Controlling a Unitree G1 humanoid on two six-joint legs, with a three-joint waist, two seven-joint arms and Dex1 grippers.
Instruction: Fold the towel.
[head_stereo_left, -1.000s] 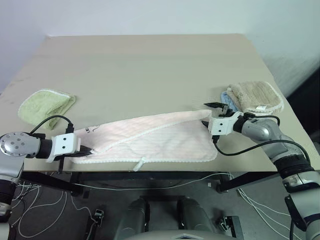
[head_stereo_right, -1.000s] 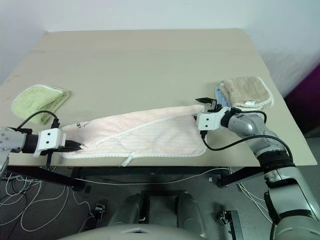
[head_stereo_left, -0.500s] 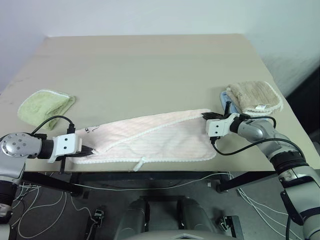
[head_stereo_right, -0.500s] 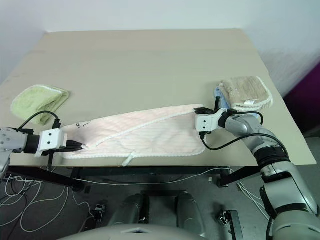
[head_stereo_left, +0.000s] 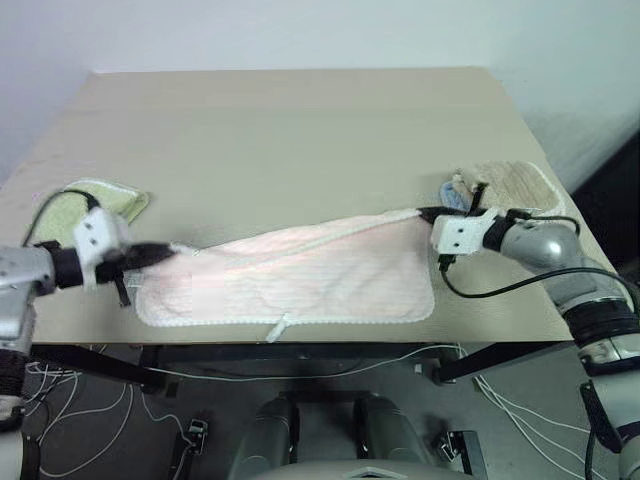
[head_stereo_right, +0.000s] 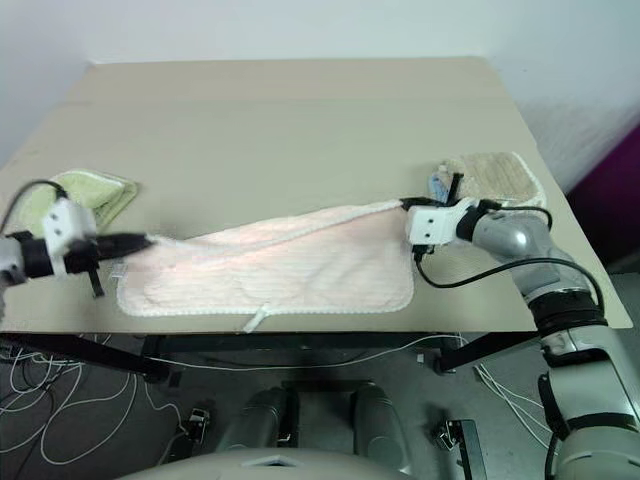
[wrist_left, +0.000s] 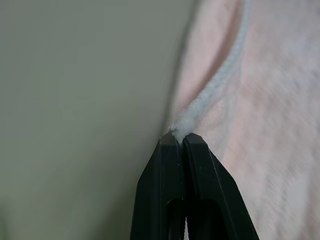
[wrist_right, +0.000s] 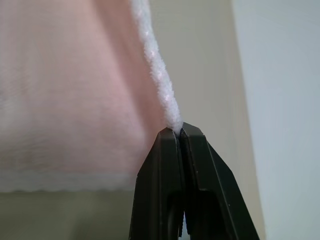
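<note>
Left eye view: pale pink quilted towel (head_stereo_left: 300, 275) w/ white stitched trim lies across the near part of the beige surface (head_stereo_left: 290, 140), its near edge by the surface's front edge, small white loop tag (head_stereo_left: 281, 327) sticking out there. Far edge is raised off the surface at both ends, stretched betw. the two claws. Left claw (head_stereo_left: 160, 250) is clamped tight on the towel's far left corner; left wrist view shows the white trim pinched at the tips. Right claw (head_stereo_left: 425, 212) is likewise closed on the far right corner trim. Light green folded towel (head_stereo_left: 128, 203) sits just behind left claw. Beige towel (head_stereo_left: 515, 185) atop a blue one (head_stereo_left: 452, 194) lies just behind right claw, near the surface's right edge.
</note>
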